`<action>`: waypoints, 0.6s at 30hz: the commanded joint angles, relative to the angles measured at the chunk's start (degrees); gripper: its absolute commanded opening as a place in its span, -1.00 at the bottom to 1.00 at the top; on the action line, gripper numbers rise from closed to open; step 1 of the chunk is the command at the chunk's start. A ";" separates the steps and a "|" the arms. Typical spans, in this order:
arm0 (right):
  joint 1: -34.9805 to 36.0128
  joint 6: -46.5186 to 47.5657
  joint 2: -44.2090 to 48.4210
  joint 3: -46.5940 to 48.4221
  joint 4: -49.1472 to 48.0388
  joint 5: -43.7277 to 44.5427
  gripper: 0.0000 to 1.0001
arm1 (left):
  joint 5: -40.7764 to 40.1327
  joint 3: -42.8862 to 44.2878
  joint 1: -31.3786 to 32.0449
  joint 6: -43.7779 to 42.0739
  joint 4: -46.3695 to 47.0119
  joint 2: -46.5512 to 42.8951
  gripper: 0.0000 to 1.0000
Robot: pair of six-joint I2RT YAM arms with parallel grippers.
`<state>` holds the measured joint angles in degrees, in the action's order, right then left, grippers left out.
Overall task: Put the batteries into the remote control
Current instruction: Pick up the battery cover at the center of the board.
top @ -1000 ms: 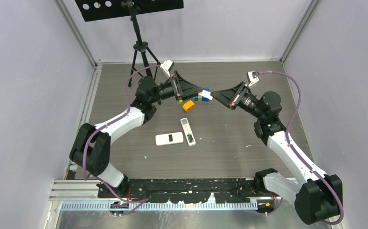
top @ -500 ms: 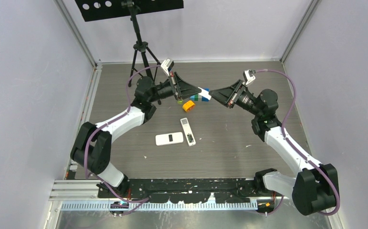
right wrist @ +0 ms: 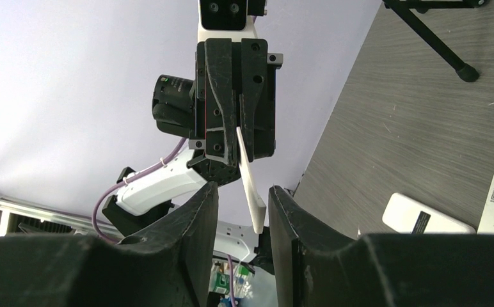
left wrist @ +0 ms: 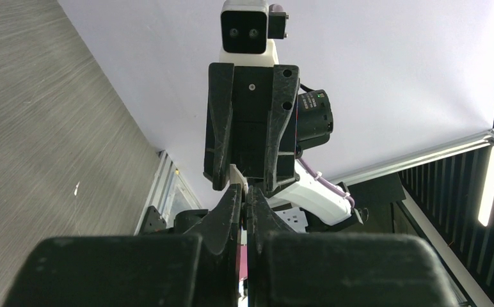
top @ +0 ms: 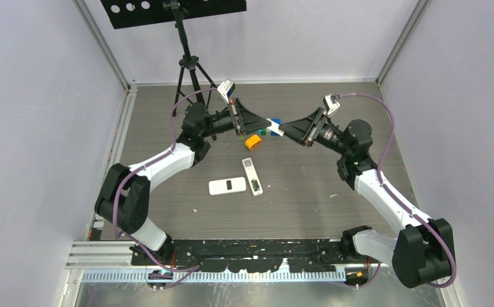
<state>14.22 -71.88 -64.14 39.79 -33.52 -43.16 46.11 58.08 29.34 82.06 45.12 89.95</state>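
Observation:
Above the far middle of the table my two grippers meet tip to tip. My left gripper (top: 269, 123) (left wrist: 244, 197) is shut on a thin white plate (top: 276, 127) (left wrist: 236, 175) (right wrist: 248, 180). My right gripper (top: 285, 132) (right wrist: 243, 206) stands open around the plate's other end, and its fingers (right wrist: 283, 208) do not touch it. A slim white remote control (top: 252, 176) lies on the table below, with a wider white remote (top: 227, 186) (right wrist: 427, 220) to its left. The batteries do not show in any view.
An orange toy block (top: 253, 141) and green and blue blocks (top: 265, 132) lie on the table just under the grippers. A black tripod (top: 189, 67) stands at the back left. Grey walls enclose the table on three sides.
My left gripper has shut on the white plate and my right gripper has opened off it. The right arm has shifted slightly left.

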 commanded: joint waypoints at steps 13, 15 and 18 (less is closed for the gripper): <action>0.57 11.20 0.94 2.13 15.53 4.27 -0.99 | -5.38 -2.57 -1.98 -15.32 -14.02 -4.81 0.16; 1.75 16.60 0.34 2.88 24.39 6.36 -0.99 | -12.85 -3.62 -2.64 -26.15 -26.06 -6.27 0.34; 6.71 26.84 -2.80 4.01 36.27 10.19 -0.99 | -24.25 -3.79 -2.80 -39.31 -40.45 -6.17 0.52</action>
<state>15.90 -59.77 -64.23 40.42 -15.07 -37.98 37.17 55.07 27.44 63.96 26.68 85.80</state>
